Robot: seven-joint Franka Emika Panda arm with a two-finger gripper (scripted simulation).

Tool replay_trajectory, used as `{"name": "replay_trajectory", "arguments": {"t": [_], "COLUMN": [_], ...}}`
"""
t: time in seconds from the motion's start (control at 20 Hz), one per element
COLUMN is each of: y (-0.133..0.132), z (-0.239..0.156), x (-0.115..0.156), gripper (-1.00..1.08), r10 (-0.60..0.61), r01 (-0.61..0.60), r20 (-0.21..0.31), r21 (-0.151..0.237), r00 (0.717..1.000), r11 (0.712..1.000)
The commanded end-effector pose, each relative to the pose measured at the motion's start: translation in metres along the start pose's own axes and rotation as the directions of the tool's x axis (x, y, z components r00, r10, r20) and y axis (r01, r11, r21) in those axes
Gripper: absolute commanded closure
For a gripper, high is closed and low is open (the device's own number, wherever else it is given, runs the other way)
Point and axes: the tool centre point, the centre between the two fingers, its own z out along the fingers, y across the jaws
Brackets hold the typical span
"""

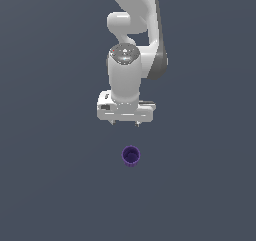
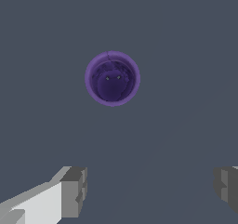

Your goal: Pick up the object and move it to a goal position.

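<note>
Grey pads tip the two fingers (image 2: 74, 190) of the gripper (image 1: 125, 123), and they stand wide apart with nothing between them. In the wrist view the gap frames only bare floor; the object (image 2: 112, 78), a small dark purple cup with a hollow top, sits beyond that gap instead of inside it. The exterior view agrees: the cup (image 1: 131, 156) stands upright on the dark grey floor (image 1: 50, 185), clear of the gripper and a little toward that view's right of its centre line (how high the fingers hang above the floor is hard to judge). No goal marker shows in either view.

The risk, as I judge it, is a descent from this offset: one finger could land on the rim and tip or skid so light a cup, or the fingers could close on air.
</note>
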Motion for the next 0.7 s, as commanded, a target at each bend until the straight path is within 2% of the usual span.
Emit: {"name": "replay_trajectory", "arguments": {"t": [0.0, 0.65], "y": [0.0, -0.0043], "z": [0.0, -0.0038], "x": [0.0, 0.0051], "gripper": [-0.2, -0.2], "r10": [0.0, 0.009], "r01": [0.0, -0.009], "r20": [0.0, -0.015], "r21": [0.0, 0.002], "r00": [1.0, 1.0], "r11": [1.0, 1.0]}}
